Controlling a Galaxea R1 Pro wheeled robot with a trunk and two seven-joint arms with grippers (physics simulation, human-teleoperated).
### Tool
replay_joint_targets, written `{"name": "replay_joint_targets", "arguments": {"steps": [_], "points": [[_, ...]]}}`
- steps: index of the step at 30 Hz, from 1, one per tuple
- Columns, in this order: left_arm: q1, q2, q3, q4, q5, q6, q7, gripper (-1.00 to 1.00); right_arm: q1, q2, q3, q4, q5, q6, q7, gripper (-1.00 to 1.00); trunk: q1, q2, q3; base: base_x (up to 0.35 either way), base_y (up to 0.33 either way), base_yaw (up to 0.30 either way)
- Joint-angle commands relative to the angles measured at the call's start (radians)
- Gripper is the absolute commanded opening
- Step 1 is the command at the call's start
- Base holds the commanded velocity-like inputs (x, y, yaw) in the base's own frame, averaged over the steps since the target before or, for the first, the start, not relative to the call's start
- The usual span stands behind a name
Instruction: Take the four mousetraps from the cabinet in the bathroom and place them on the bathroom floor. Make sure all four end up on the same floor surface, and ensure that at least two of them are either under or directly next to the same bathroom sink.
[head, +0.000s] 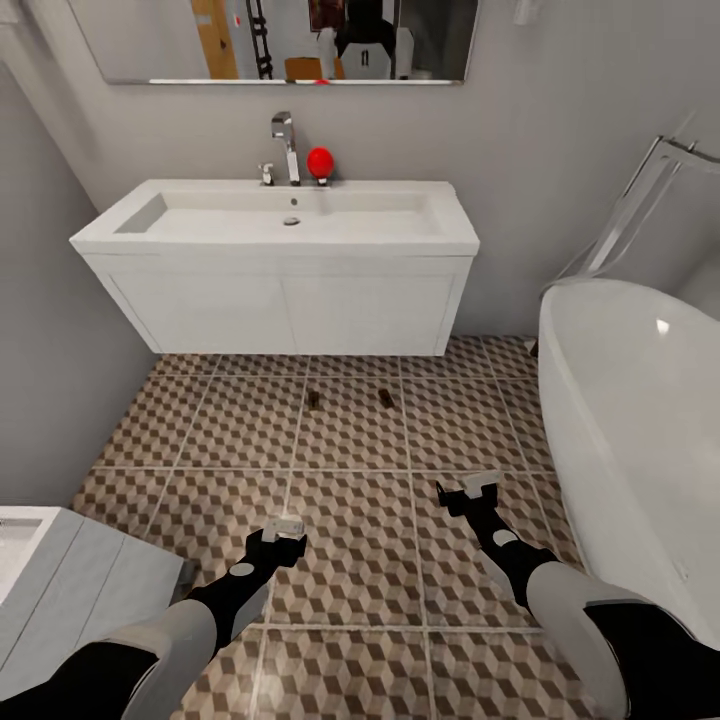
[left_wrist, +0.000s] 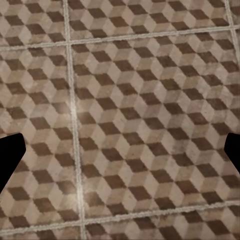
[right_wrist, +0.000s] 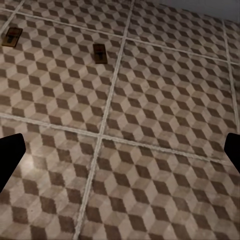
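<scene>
**op:** Cube-pattern bathroom floor all around me right now, white sink dead ahead, tub off to my right. Two mousetraps are down already: one and another lying flat on the tiles just in front of the sink unit, a little apart.

**reply:** So you're halfway? What are the hands doing?

**op:** Looks like it. Left gripper and right gripper both spread wide, nothing in either, hovering low over bare tile. Traps sit well ahead of both, nearer the right one; its wrist cam catches them. My guess: back out carefully without rolling over them and go find the cabinet for the remaining two.
</scene>
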Motion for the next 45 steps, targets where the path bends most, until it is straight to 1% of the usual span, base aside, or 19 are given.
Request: {"name": "replay_joint_targets", "arguments": {"steps": [1,24,28,34,45], "points": [[-0.001,0.0,-0.007,0.001,0.003,-0.004,0.003,1.0,-0.001,0.0,0.005,0.001,0.004,-0.002,-0.005,1.0,-0.004,0.007,0.003,0.0,0.0,0.0],[-0.001,0.004,-0.005,0.002,0.008,-0.004,0.008,1.0,-0.001,-0.002,0.004,0.003,0.004,0.001,-0.007,1.0,-0.092,0.168,0.075,0.0,0.0,0.0],[-0.001,0.004,-0.004,0.009,0.018,-0.007,0.024,1.0,-0.001,-0.002,0.004,0.003,0.004,0.003,-0.01,1.0,-0.107,0.196,0.087,0.0,0.0,0.0],[-0.001,0.005,-0.004,0.017,0.037,-0.008,0.066,1.0,-0.001,-0.002,0.003,0.003,0.003,0.005,-0.012,1.0,-0.13,0.238,0.106,0.0,0.0,0.0],[-0.001,0.006,-0.004,0.02,0.049,-0.019,0.083,1.0,-0.001,-0.003,0.002,0.001,0.001,0.007,-0.012,1.0,-0.173,0.315,0.141,0.0,0.0,0.0]]}}
